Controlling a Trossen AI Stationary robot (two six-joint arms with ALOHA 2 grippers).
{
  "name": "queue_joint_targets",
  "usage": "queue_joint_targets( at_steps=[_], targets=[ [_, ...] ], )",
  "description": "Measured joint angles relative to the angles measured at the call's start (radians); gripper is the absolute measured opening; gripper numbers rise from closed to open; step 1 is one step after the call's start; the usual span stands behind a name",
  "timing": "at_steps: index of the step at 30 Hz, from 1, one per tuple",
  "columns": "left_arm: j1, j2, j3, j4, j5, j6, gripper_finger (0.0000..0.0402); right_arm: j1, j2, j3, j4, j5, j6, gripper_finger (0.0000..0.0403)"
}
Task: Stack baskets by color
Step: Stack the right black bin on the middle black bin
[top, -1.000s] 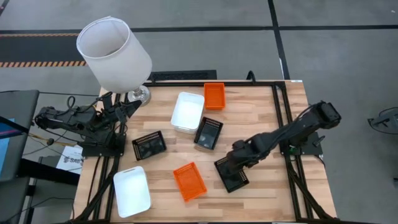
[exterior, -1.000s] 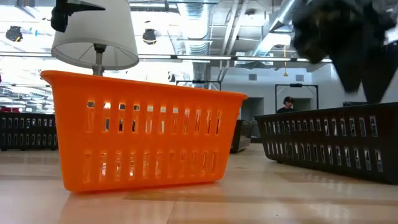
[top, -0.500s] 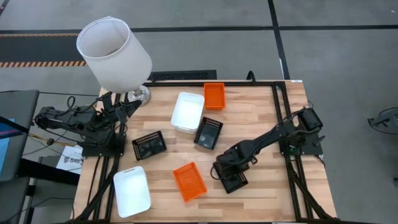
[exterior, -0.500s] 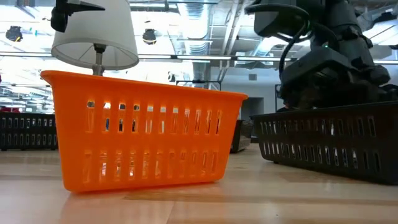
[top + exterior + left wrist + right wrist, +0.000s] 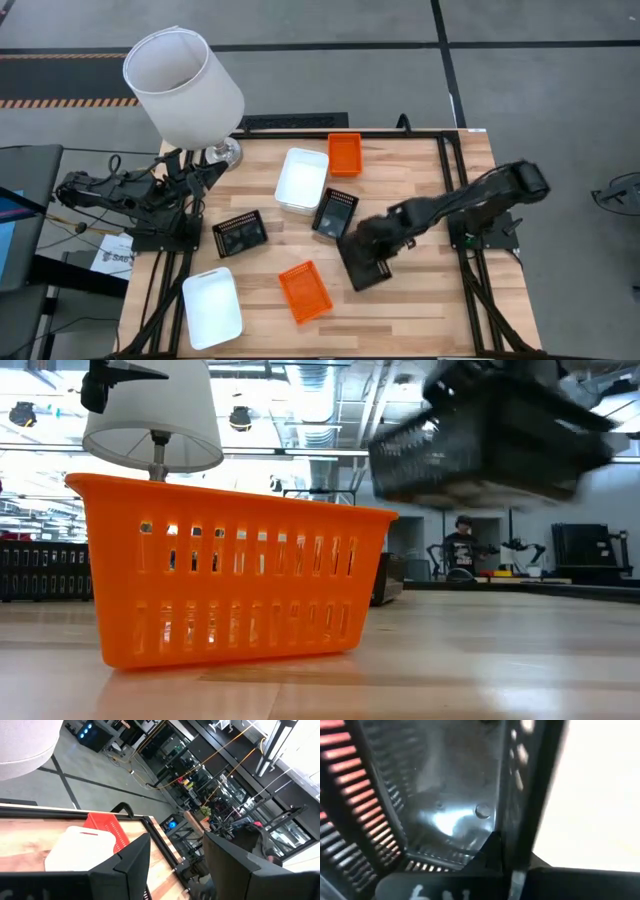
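A black mesh basket hangs above the table's near right part, with my right gripper shut on it. On the table rest another black basket at the middle, a third black one at the left, a white basket, an orange basket at the far edge, an orange basket near the front, and a white basket at the near left. My left gripper waits open at the table's left edge. My right gripper pinches the black basket's right wall, one finger inside the basket and the other outside. It comes slanting down from the table's right side. The basket hangs lifted clear of the table, slightly tilted.
A lamp with a large white shade stands at the far left corner, over the left arm. A black frame rail runs along the table's right side. Bare wood shows on the right half of the table.
My right gripper has sunk onto the black basket at the near right, shut on its wall and lifted it clear of the table. It has carried it a little toward the table's left and far edges. The other baskets have not moved.
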Motion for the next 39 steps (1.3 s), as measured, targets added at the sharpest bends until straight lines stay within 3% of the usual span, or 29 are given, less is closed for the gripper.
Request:
queue_joint_targets(
  at_steps=[7,9,18,39],
  targets=[
    [0.0,0.0,0.0,0.004,0.0,-0.001,0.0171,-0.143,-0.148,0.0,0.069,0.379,0.127,0.0003],
    [0.0,0.0,0.0,0.005,0.0,-0.001,0.0171,-0.181,-0.142,0.001,0.137,0.43,0.124,0.0002],
    [0.0,0.0,0.0,0.004,-0.001,-0.007,0.0171,-0.254,0.008,0.0,0.321,0.38,0.178,0.0002],
    [0.0,0.0,0.0,0.0,0.008,-0.001,0.0171,-0.229,0.193,0.0,0.287,0.265,0.32,0.0002]
  ],
)
